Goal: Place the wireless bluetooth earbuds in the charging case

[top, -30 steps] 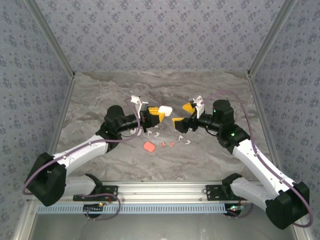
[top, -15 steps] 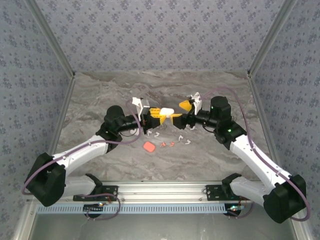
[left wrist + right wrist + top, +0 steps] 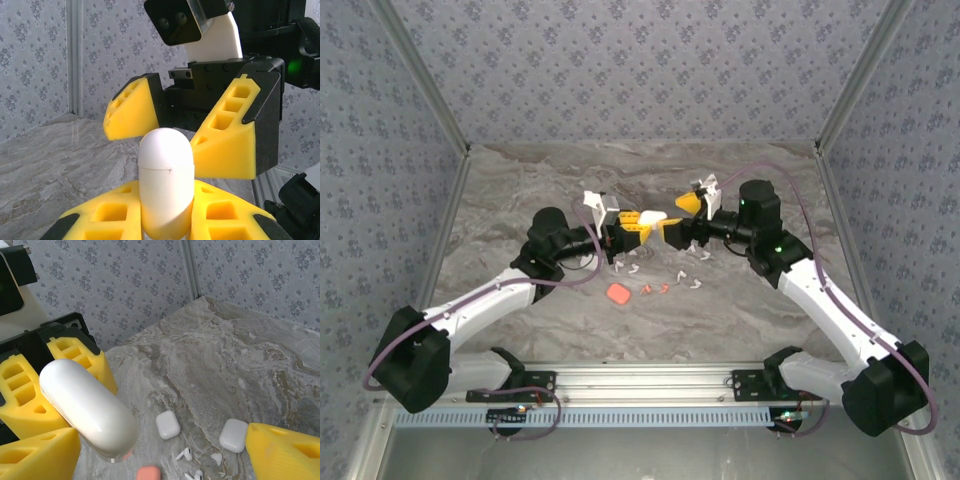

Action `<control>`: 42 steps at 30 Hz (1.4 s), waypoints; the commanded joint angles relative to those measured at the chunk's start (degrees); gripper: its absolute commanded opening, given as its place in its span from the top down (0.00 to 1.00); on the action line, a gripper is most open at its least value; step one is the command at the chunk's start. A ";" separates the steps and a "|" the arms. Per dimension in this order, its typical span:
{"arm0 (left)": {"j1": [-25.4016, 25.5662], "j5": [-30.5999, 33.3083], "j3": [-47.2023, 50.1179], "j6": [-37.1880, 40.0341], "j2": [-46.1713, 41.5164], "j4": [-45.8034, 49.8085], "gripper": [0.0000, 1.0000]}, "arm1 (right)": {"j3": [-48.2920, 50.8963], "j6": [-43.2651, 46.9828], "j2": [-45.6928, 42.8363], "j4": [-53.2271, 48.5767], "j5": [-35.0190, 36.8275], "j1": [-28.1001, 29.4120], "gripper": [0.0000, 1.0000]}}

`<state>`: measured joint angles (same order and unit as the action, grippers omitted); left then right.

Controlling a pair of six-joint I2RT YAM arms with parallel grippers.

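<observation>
- Gripping the white charging case (image 3: 166, 175), the left gripper (image 3: 632, 228) is holding it clear of the table (image 3: 770, 330).
- The right gripper (image 3: 677, 218) is gaping wide, its fingers flanking the case.
- The earbuds (image 3: 184, 455) are lying scattered on the table beneath both grippers.

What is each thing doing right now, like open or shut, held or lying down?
Left tool, shut on the white charging case.
White charging case, lid closed, held up off the table.
Right tool, open, beside the held case.
Salmon case, closed, lying on the table.
Other white cases, closed, lying on the table.
Earbuds, loose on the table, outside every case.
</observation>
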<state>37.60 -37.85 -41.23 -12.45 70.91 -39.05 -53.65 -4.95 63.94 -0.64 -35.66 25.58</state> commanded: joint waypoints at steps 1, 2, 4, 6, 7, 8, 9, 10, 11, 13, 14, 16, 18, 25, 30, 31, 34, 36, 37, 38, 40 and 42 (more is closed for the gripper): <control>0.89 -4.62 -1.35 1.62 -1.31 0.71 1.00 | -2.93 0.38 0.57 0.66 1.31 -1.22 0.13; 0.89 -4.53 -1.47 1.80 -1.31 0.81 1.00 | -3.00 0.38 0.65 0.64 1.13 -1.36 0.13; 0.89 -4.52 -1.48 1.96 -1.31 0.97 1.00 | -3.37 0.38 0.75 0.40 1.04 -1.56 0.13; 0.85 -4.37 -1.48 2.07 -1.26 1.01 1.00 | -3.57 0.38 0.91 0.27 0.86 -1.73 0.13; 0.89 -4.36 -1.47 2.16 -1.22 0.99 1.00 | -3.74 0.38 0.92 -0.01 0.85 -1.79 0.13; 0.89 -4.36 -1.47 2.12 -1.22 0.99 1.00 | -3.90 0.38 0.92 -0.26 0.77 -1.80 0.13; 0.89 -4.34 -1.46 2.16 -1.22 0.99 1.00 | -3.92 0.38 0.91 -0.39 0.69 -1.88 0.13; 0.89 -4.32 -1.48 2.24 -1.18 1.08 1.00 | -3.99 0.38 0.92 -0.49 0.50 -1.88 0.13; 0.89 -4.13 -1.33 2.38 -1.10 1.23 1.00 | -4.01 0.38 0.77 -0.58 0.11 -1.97 0.13; 0.89 -3.54 -1.19 2.46 -1.13 1.30 1.00 | -3.95 0.21 -0.04 -0.91 -0.75 -2.11 0.13; 0.89 -3.18 -0.97 2.52 -1.22 1.34 1.00 | -3.79 0.00 -0.82 -1.22 -0.89 -2.28 0.12; 0.89 -2.11 -0.43 2.43 -1.38 0.89 1.00 | -3.14 -0.85 -2.66 -1.76 -0.82 -2.89 0.12; 0.89 -0.68 0.74 2.50 -1.66 -0.55 1.00 | -2.15 -2.24 -5.14 -2.61 -0.56 -3.74 0.12; 0.89 2.83 5.80 1.66 -3.13 -7.46 1.00 | -0.72 -9.40 -7.15 -17.96 6.88 -8.47 0.19; 0.88 1.77 6.52 0.43 -3.48 -8.85 1.00 | 3.22 -14.46 -2.89 -26.22 13.43 -12.74 0.27; 0.89 1.58 6.60 0.32 -3.65 -8.84 1.00 | 4.02 -14.89 -1.86 -26.83 14.98 -13.33 0.29; 1.01 0.95 6.70 -0.16 -4.19 -8.73 1.00 | 5.13 -14.54 1.85 -28.16 20.13 -13.63 0.35; 1.23 0.84 6.76 -0.12 -4.56 -8.26 1.00 | 5.02 -13.73 5.47 -28.36 21.86 -13.67 0.39; 1.37 0.85 6.69 -0.04 -4.75 -8.02 1.00 | 4.97 -13.45 7.15 -28.11 22.36 -13.63 0.40; 1.41 0.85 6.61 0.01 -4.83 -7.82 1.00 | 4.84 -13.42 8.99 -27.50 22.74 -13.63 0.42; 1.56 0.83 6.55 0.14 -5.00 -7.47 1.00 | 4.87 -13.36 12.40 -25.49 22.57 -13.63 0.44; 1.66 0.83 6.39 0.22 -5.08 -7.12 1.00 | 3.93 -13.29 16.54 -23.82 22.69 -13.56 0.45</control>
<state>38.79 -36.21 -34.65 -12.03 67.11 -43.97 -48.58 -18.22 76.62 -25.67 -15.18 12.08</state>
